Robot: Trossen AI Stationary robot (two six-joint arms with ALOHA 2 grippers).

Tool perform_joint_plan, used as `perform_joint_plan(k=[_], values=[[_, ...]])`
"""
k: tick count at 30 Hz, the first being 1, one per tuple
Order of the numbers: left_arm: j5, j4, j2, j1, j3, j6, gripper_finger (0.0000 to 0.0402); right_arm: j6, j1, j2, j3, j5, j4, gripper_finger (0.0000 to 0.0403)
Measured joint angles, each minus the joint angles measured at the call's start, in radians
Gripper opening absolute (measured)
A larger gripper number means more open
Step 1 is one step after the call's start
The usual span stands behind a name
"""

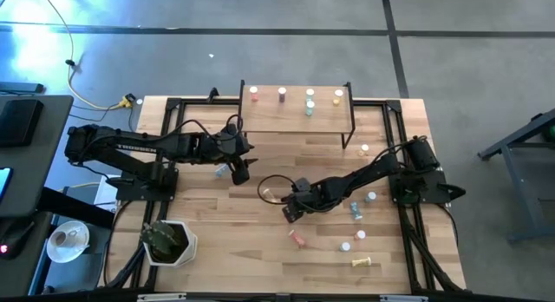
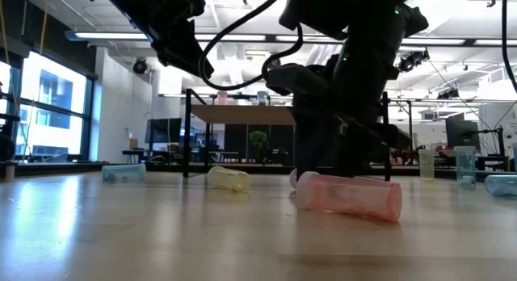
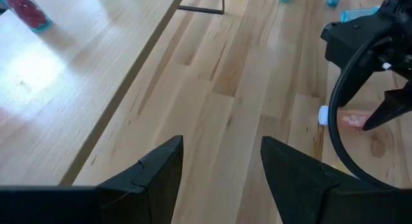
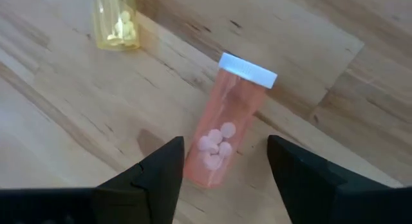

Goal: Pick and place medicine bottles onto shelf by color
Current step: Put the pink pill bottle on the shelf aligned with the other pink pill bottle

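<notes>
Right jaws [image 4: 222, 169] open astride lying pink bottle [image 4: 226, 130], seemingly not touching

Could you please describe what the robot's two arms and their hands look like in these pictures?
Both arms are dark, nearly black, built of jointed segments on black frame mounts at the table's sides. The left hand and the right hand each end in two flat, wedge-shaped matte black fingers. Black cables run along the arms, with one loose loop hanging near the right wrist. White lettering is visible on the left arm.
</notes>
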Motion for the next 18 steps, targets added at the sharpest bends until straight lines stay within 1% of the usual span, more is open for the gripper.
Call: perform_joint_plan(k=[6, 12, 18], values=[[0.0, -0.008, 0.0, 0.0, 0.0, 0.0, 0.02, 0.009, -0.004, 0.002, -0.002, -0.001, -0.015, 0.0157], [0.0, -0.008, 0.0, 0.0, 0.0, 0.0, 0.02, -0.002, -0.014, 0.003, -0.001, -0.024, -0.064, 0.0123], [0.0, -0.03, 0.0, 0.0, 0.0, 0.0, 0.02, -0.066, -0.014, -0.001, -0.002, -0.023, -0.067, 0.0087]])
